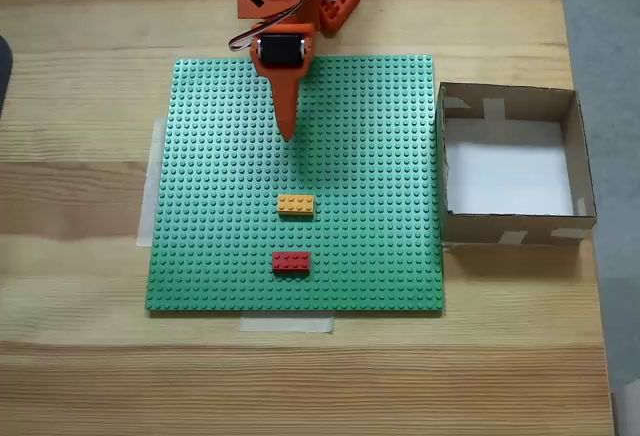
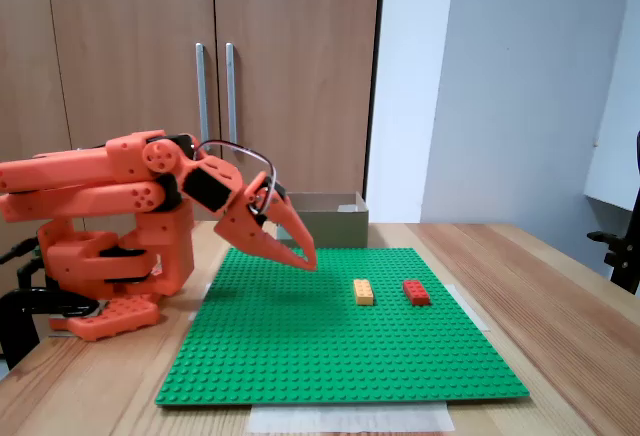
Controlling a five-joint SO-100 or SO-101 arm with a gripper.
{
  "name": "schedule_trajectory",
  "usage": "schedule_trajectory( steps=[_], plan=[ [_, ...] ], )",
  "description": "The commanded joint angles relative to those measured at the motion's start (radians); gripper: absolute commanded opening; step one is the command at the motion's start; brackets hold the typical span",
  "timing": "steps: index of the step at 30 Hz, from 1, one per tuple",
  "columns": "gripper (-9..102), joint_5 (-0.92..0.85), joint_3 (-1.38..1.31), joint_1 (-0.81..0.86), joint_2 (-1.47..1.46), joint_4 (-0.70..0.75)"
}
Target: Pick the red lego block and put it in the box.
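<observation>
Nothing done yet: gripper (image 1: 288, 134) pressed together, empty, well apart from the red lego block (image 1: 291, 262); the box (image 1: 580, 156) is empty.

a fixed view: high above, looking straight down on table (image 1: 80, 376), arm at top edge | a fixed view: low, near table height, side-on, facing cupboards (image 2: 200, 56) | shared: green baseplate (image 1: 380, 256), box (image 1: 585, 171), arm (image 2: 110, 196)
</observation>
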Motion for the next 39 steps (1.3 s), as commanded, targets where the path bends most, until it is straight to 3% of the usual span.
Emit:
schedule_trajectory(
  steps=[1,14,22,39],
  plan=[
    [-1,-0.005,0.006,0.002,0.005,0.003],
    [-1,0.023,-0.037,0.009,-0.051,0.005],
    [0,0.043,-0.232,0.000,-0.249,0.048],
    [13,0.071,-0.715,-0.023,-0.746,0.262]
  ],
)
